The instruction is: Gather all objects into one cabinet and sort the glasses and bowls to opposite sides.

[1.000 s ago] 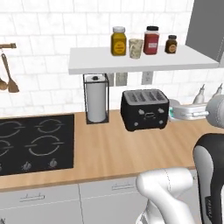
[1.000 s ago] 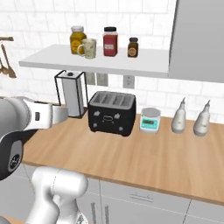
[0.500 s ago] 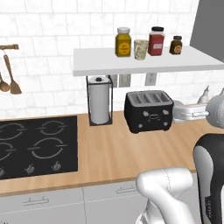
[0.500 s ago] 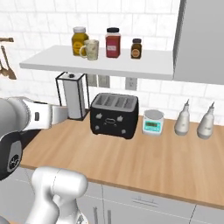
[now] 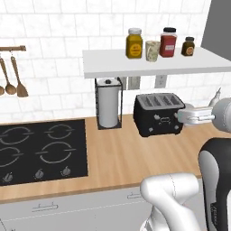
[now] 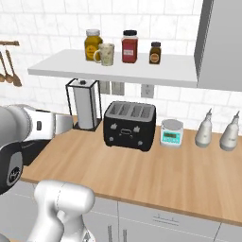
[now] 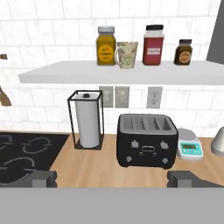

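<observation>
The beige speckled mug point(image 7: 127, 54) stands upright on the pale shelf point(image 7: 131, 74), between the yellow jar point(image 7: 106, 46) and the red jar point(image 7: 153, 45), touching or just beside the yellow one, its handle turned toward that jar. A small dark jar point(image 7: 183, 52) stands further right. The end effector point(image 7: 113, 178) hangs empty over the wooden tabletop point(image 7: 105, 168), its fingers spread wide, well below the shelf, facing the black toaster point(image 7: 146, 141) and paper-towel holder point(image 7: 89, 120)
</observation>
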You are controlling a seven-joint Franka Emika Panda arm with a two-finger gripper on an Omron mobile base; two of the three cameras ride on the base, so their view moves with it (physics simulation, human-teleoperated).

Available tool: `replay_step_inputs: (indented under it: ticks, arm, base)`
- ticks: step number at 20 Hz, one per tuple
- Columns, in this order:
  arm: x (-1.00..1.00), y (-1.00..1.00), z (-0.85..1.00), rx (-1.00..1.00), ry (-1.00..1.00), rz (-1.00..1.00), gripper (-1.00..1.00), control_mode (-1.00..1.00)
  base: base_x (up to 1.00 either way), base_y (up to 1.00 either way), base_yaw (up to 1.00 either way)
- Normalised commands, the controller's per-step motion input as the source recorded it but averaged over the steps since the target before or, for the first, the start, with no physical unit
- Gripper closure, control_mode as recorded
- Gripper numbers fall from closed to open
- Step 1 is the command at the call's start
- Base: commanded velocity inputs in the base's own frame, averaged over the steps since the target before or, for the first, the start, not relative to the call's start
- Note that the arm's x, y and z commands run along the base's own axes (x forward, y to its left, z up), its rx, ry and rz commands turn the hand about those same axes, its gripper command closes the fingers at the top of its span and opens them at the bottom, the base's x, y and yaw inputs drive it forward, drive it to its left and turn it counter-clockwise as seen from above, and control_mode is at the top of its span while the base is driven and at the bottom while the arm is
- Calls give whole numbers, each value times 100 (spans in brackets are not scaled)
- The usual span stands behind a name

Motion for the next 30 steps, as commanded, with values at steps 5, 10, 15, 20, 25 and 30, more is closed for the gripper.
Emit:
replay_step_inputs:
  ticks: [5, 10, 15, 20, 25, 30]
  arm:
    - [0, 0, 0, 0, 0, 0, -100, 100]
    - [-4, 0, 72, 0, -3, 0, -100, -100]
    - [5, 0, 99, 0, -1, 0, -100, -100]
    - [61, 6, 50, -10, 9, -12, -100, -100]
    - [17, 15, 0, -17, 4, -11, -100, -100]
    - [19, 0, 0, -4, -1, -2, -100, -100]
  base:
    - [0, 0, 0]
    - [0, 0, 0]
    - [0, 0, 0]
    - [0, 0, 0]
    - [0, 0, 0]
    - [0, 0, 0]
